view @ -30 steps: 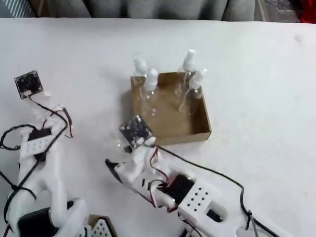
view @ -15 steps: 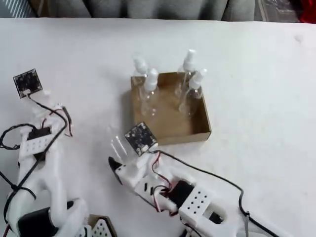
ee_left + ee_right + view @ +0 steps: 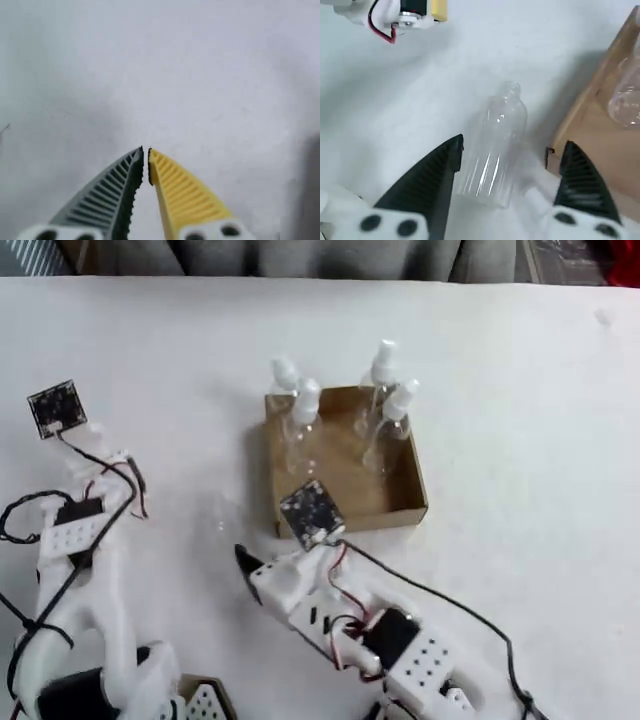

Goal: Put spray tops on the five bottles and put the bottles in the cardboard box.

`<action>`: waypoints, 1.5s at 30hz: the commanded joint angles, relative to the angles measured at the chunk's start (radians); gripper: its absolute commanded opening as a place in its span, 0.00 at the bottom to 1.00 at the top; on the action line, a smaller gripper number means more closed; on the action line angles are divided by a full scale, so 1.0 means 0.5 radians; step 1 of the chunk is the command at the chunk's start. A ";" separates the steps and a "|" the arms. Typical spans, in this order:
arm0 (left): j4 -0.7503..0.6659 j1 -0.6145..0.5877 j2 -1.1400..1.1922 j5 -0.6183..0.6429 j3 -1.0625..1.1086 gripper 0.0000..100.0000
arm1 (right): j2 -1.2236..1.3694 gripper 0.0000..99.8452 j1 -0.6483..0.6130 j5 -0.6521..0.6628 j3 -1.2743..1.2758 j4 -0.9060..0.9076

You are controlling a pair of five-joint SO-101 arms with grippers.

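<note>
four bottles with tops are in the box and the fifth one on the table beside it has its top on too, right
No. The fifth bottle on the table has no top; the right wrist view shows its bare open neck. The four bottles in the box do have tops.

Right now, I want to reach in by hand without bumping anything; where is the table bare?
Bare table lies right of the cardboard box and in the far strip beyond it. Crowded left of the box: the uncapped bottle sits just off the open right gripper's fingertips, the left arm farther left. The right arm fills the near side.
</note>
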 commanded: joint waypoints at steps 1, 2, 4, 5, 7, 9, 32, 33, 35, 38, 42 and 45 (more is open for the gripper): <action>0.457 0.149 -0.400 0.018 -0.120 0.02 | -0.333 0.14 0.152 0.009 -0.028 0.173; 0.568 0.195 -0.489 0.018 -0.120 0.02 | -0.388 0.11 0.213 0.009 -0.021 0.173; 0.776 0.327 -0.637 0.012 -0.117 0.02 | -0.462 0.05 0.321 0.049 -0.015 0.183; 0.862 0.407 -0.692 0.012 -0.101 0.02 | -0.477 0.03 0.354 0.120 -0.012 0.189; 0.970 0.603 -0.766 0.009 -0.025 0.02 | -0.471 0.02 0.373 0.279 -0.012 0.226; 1.013 0.763 -0.799 0.012 0.037 0.02 | -0.456 0.02 0.370 0.377 -0.012 0.275; 1.381 0.873 0.302 0.163 -0.488 0.30 | -0.443 0.03 0.379 0.405 -0.015 0.275; 1.381 0.852 0.361 0.157 -0.522 0.30 | -0.443 0.03 0.379 0.405 -0.015 0.275; 1.384 0.830 0.434 0.157 -0.568 0.30 | -0.446 0.03 0.379 0.405 -0.015 0.275; 1.378 0.833 0.462 0.153 -0.574 0.28 | -0.446 0.03 0.379 0.405 -0.015 0.275; 1.366 0.824 0.468 0.150 -0.574 0.12 | -0.453 0.03 0.379 0.405 -0.015 0.275; 1.369 0.824 0.471 0.147 -0.574 0.01 | -0.456 0.03 0.379 0.405 -0.015 0.281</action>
